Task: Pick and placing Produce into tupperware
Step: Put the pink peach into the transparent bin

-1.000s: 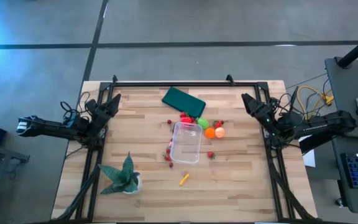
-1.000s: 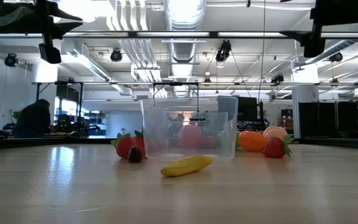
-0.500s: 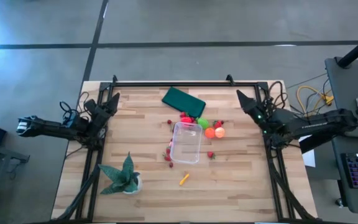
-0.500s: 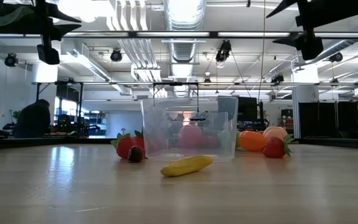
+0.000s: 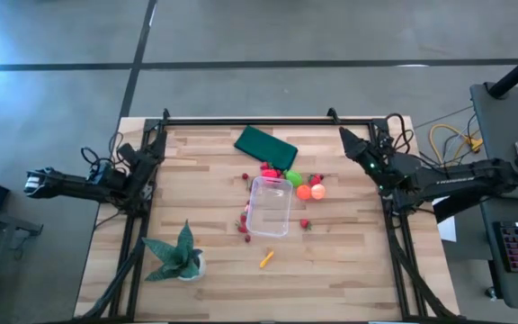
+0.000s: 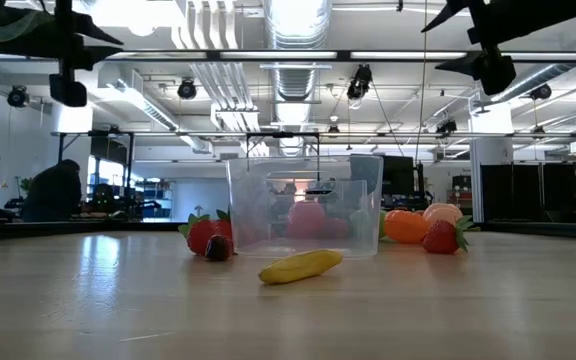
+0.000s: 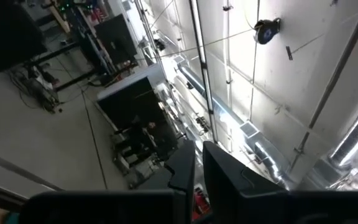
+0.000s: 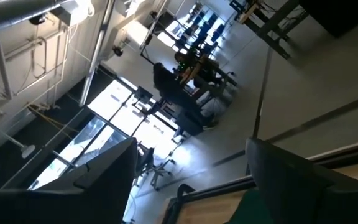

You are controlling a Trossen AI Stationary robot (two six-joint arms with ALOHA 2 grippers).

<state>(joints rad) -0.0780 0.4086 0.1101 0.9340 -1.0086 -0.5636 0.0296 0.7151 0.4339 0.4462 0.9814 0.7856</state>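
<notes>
The clear tupperware (image 5: 270,207) (image 6: 305,205) stands upright near the table's middle. Produce lies around it on the wood: red berries (image 5: 244,224) (image 6: 204,235) at its left side, a yellow stick (image 5: 266,259) (image 6: 300,265) in front, orange balls (image 5: 310,191) (image 6: 405,226) and a lime-green piece (image 5: 292,177) at its far right. A pink piece (image 6: 308,218) shows through its walls; inside or behind, I cannot tell. My left gripper (image 5: 156,144) (image 7: 197,171) hovers shut over the left edge. My right gripper (image 5: 349,142) (image 8: 191,180) hovers open over the right edge.
A flat dark green rectangle (image 5: 265,144) lies just beyond the produce. A spiky green potted plant (image 5: 176,255) stands near the front left. A black frame (image 5: 250,121) runs around the table's far and side edges. Bare wood lies to the front right.
My right gripper has reached a little farther in over the table, toward its left and far edge. The tupperware and the produce have stayed where they were.
</notes>
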